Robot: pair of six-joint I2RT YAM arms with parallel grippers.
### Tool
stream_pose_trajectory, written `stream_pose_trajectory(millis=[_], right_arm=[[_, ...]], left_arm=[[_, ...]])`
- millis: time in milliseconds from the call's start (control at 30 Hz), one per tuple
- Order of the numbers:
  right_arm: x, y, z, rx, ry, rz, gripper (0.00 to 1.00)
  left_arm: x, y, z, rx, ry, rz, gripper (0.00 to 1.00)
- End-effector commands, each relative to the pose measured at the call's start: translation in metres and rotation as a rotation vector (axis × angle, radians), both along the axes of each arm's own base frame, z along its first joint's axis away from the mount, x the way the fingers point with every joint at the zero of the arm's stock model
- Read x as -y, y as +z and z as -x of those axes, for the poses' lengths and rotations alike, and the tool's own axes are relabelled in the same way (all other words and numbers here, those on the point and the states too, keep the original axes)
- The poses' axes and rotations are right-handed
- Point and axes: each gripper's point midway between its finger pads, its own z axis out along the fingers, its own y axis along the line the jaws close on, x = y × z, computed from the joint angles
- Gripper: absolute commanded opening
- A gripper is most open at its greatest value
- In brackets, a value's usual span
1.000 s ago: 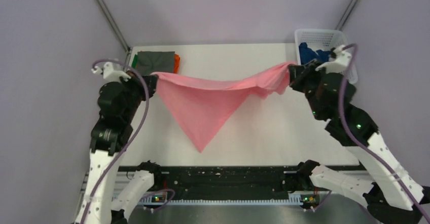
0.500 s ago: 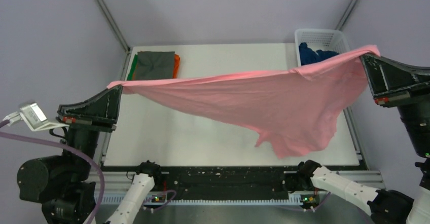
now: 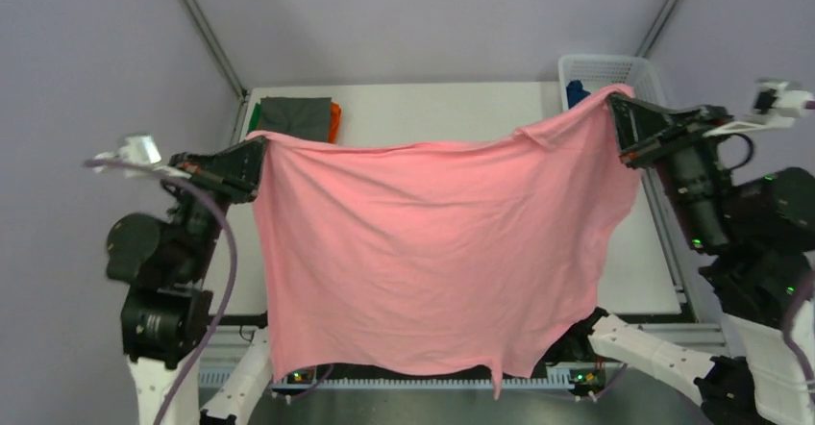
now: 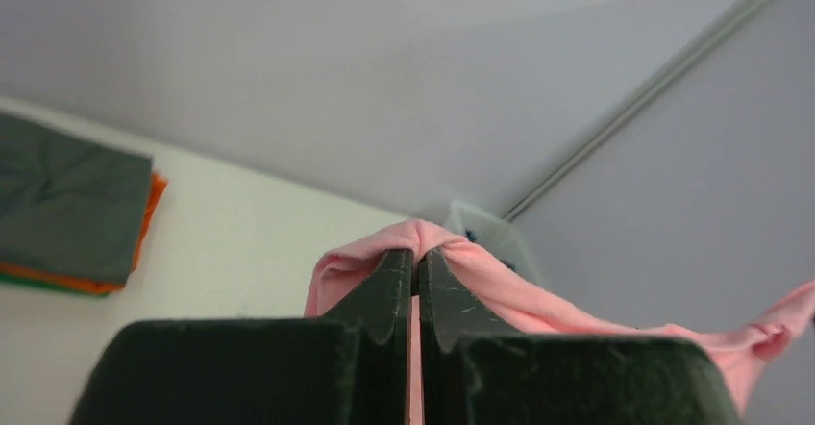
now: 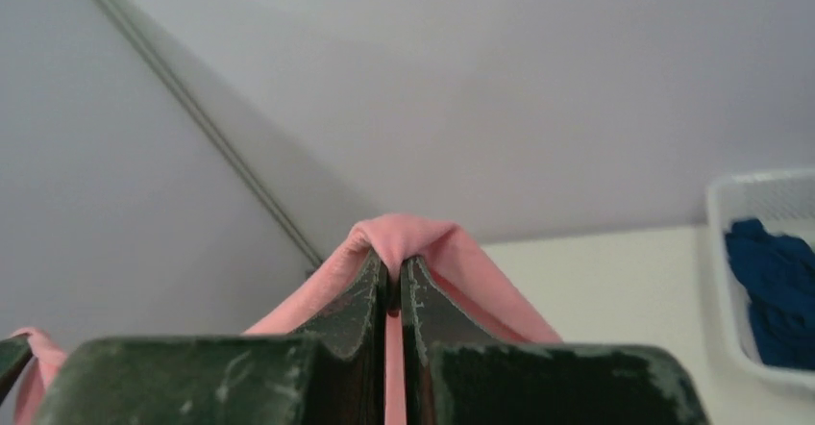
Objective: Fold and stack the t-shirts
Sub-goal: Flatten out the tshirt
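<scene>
A light pink t-shirt (image 3: 432, 242) hangs spread wide in the air between both arms, its lower edge down by the table's near rail. My left gripper (image 3: 259, 151) is shut on its left top corner (image 4: 413, 242). My right gripper (image 3: 615, 108) is shut on the right top corner (image 5: 404, 233). A folded pile with a grey t-shirt (image 3: 295, 117) on top and orange (image 3: 334, 117) and green (image 3: 254, 117) edges beneath lies at the far left of the table. A dark blue t-shirt (image 5: 774, 290) sits in the basket.
The white mesh basket (image 3: 620, 67) stands at the far right corner of the white table (image 3: 432, 108). Grey walls and slanting frame poles (image 3: 207, 31) close in the back. The hanging shirt hides most of the table's middle.
Both arms have swung up and back, lifting the pink shirt from a low sagging triangle into a wide hanging sheet. The grips on its corners have held.
</scene>
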Motion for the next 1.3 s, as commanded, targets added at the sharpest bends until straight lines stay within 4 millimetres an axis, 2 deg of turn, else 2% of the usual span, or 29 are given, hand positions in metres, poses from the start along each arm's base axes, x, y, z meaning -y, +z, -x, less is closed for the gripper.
stream_pose_trajectory(millis=[0,100,200,300,433,533,700,800,967,1133,1167,1267], right_arm=[[0.012,-0.06,-0.063,-0.145,-0.311,0.011,0.0],[0.01,-0.114,-0.092,-0.224,-0.437,0.035,0.0],[0.002,-0.164,-0.119,-0.291,-0.538,0.083,0.0],[-0.006,-0.214,-0.149,-0.372,-0.596,0.141,0.0],[-0.023,-0.268,-0.194,-0.46,-0.535,0.181,0.0],[-0.022,-0.291,-0.218,-0.504,-0.556,0.197,0.0],[-0.019,-0.319,-0.253,-0.555,-0.566,0.196,0.0],[-0.017,-0.334,-0.27,-0.588,-0.559,0.2,0.0],[-0.013,-0.361,-0.299,-0.64,-0.565,0.211,0.0],[-0.007,-0.398,-0.335,-0.717,-0.545,0.198,0.04],[-0.007,-0.406,-0.343,-0.732,-0.542,0.197,0.05],[-0.004,-0.425,-0.375,-0.771,-0.524,0.199,0.16]], left_arm=[[-0.015,-0.108,-0.093,-0.318,0.169,-0.036,0.0],[-0.021,-0.185,-0.134,-0.482,0.248,-0.047,0.0],[-0.024,-0.248,-0.168,-0.605,0.3,-0.072,0.0],[-0.021,-0.299,-0.2,-0.716,0.312,-0.098,0.0],[-0.018,-0.346,-0.242,-0.824,0.319,-0.14,0.0],[-0.015,-0.368,-0.273,-0.877,0.307,-0.172,0.0],[-0.005,-0.389,-0.315,-0.914,0.264,-0.174,0.0],[0.0,-0.406,-0.336,-0.951,0.236,-0.169,0.0],[0.008,-0.421,-0.371,-0.982,0.206,-0.159,0.0],[0.008,-0.439,-0.4,-1.008,0.205,-0.144,0.0],[0.009,-0.442,-0.404,-1.011,0.204,-0.139,0.09],[0.012,-0.444,-0.419,-1.008,0.193,-0.127,0.54]])
